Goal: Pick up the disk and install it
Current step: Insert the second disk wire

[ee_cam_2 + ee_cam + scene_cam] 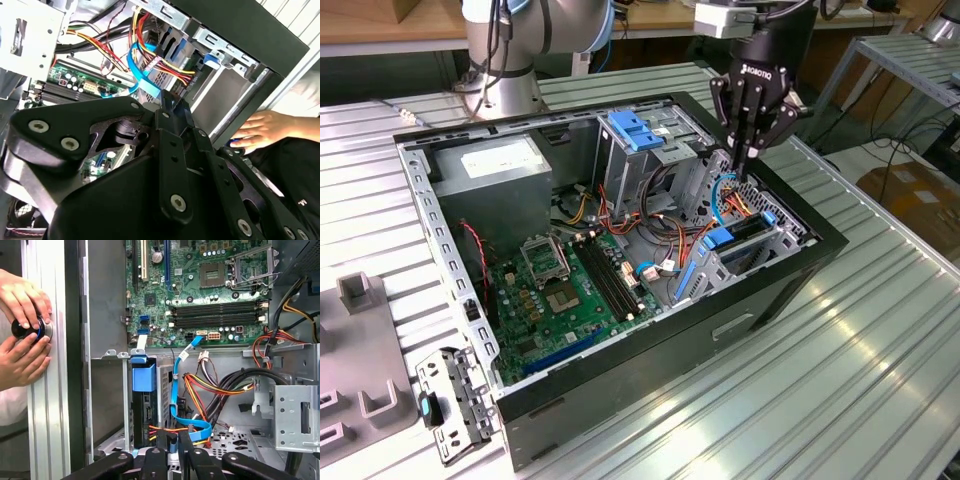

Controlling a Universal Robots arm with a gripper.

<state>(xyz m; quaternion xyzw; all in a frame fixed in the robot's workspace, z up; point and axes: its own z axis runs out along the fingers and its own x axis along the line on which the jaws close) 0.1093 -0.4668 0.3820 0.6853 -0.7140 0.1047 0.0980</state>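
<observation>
The disk (744, 229) sits on edge in the drive cage at the exterior view's right end of the open computer case (790, 285), a blue carrier tab (718, 238) at its end. In the first wrist view the disk (145, 412) shows as a dark narrow edge below the blue tab (143, 376). My gripper (746, 165) hangs just above the cage and the blue flat cable (179, 390), fingers pointing down, slightly open, with nothing between them. Its black fingers (160, 455) show in both wrist views, and the gripper (169, 106) points towards the cage.
Bundles of red, yellow and black wires (650, 225) run beside the cage. The motherboard (570, 290) lies on the case floor, a grey power supply (490, 170) at the far corner. A person's hands (22, 330) hold a black knob outside the case wall.
</observation>
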